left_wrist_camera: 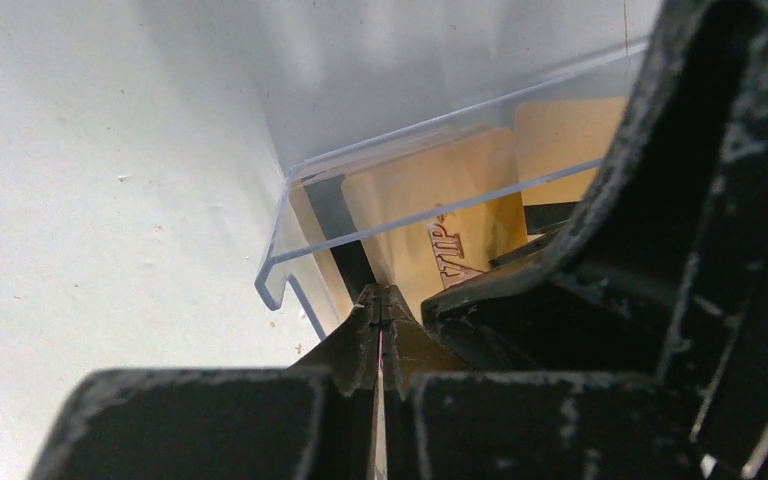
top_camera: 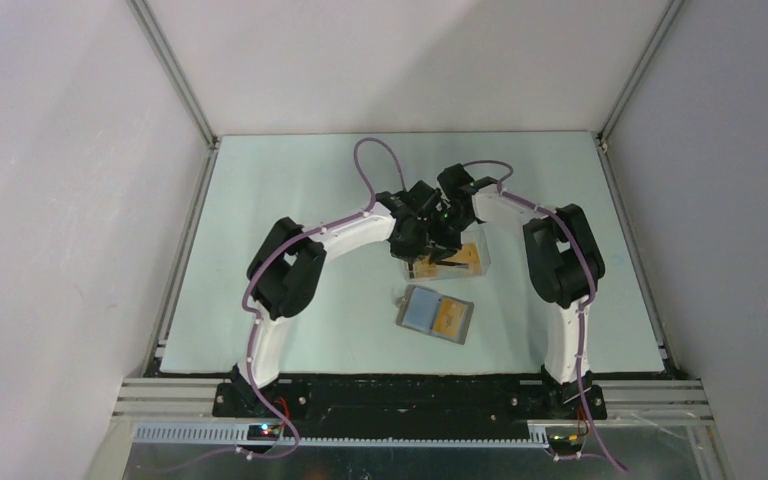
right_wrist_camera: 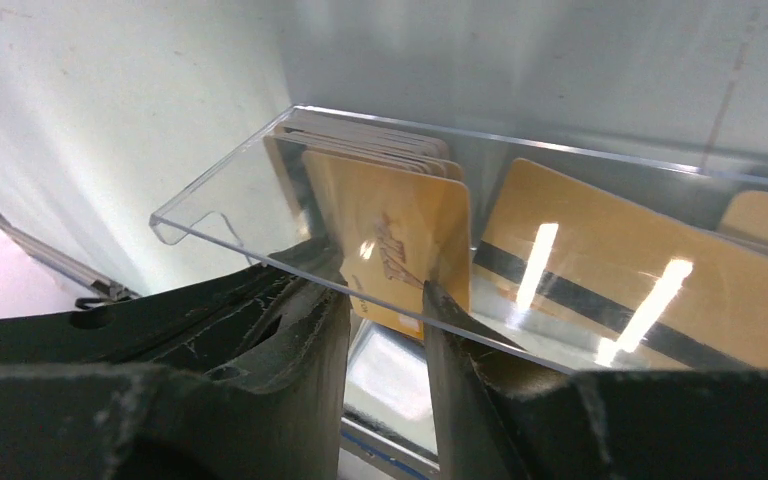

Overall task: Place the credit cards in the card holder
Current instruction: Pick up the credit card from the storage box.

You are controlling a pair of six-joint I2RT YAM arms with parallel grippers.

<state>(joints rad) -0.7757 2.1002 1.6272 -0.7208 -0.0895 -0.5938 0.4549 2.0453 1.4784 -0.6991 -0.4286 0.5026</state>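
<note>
Near the middle of the table (top_camera: 290,200), the credit cards (right_wrist_camera: 400,240) are in a clear plastic box (left_wrist_camera: 290,230). A small stack stands on edge at one end, its front card orange-gold with raised lettering. More cards lean or lie beside the stack, one showing a dark stripe along its length.

Just on the near side of the box, apart from it, the card holder (top_camera: 419,308) lies open and flat, turned slightly askew. Its left face shows blue-grey. A single orange card (top_camera: 450,318) sits on its right face.

Both arms reach in from their bases and meet over the box. The right gripper (right_wrist_camera: 385,290) is at the box's rim, right in front of the standing stack. Its jaws are a narrow gap apart and the front card shows between them. Whether either finger touches a card cannot be told.

The left gripper (left_wrist_camera: 381,300) hangs at the box's corner with its two fingertips pressed together. A thin pale line runs between them, and what it is cannot be made out. The right gripper's dark body crowds close against the left one.
</note>
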